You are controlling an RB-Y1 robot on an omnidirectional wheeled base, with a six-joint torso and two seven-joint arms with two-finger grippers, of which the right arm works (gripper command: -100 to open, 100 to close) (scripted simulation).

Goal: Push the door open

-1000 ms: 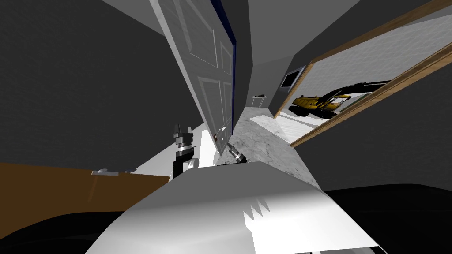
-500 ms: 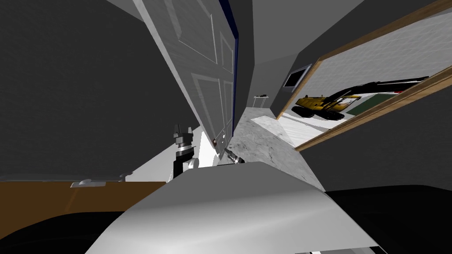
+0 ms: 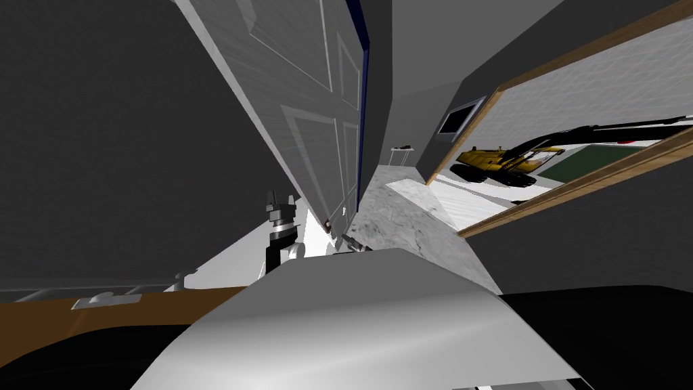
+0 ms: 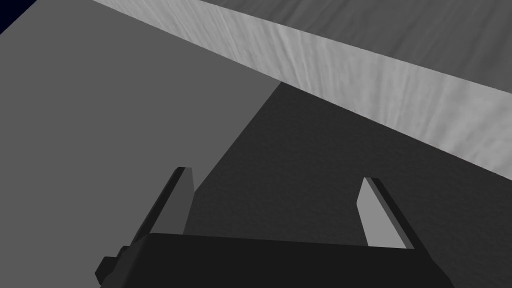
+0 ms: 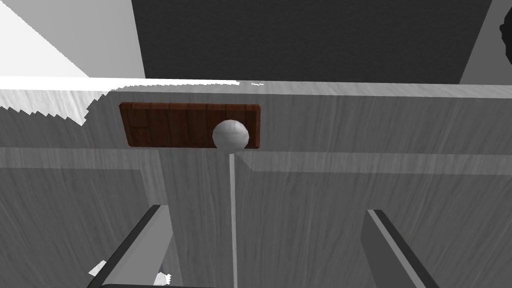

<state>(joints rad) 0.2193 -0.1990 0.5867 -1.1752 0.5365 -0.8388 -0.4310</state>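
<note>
We judge the pushing step to be in hand. The grey panelled door (image 3: 308, 115) stands ajar just ahead of us. Our right tool (image 5: 265, 210) faces its panel, with the round pale knob (image 5: 230, 134) on its brown wooden plate (image 5: 170, 125) just beyond the blades. That tool's blades stand wide apart and hold nothing. The left tool (image 4: 275, 175), raised near the door, is likewise spread and empty. Next we should press the right tool forward against the panel, keeping off the knob, and follow the swing. Whether the blades touch the door we cannot tell. The door's top is cut off.
</note>
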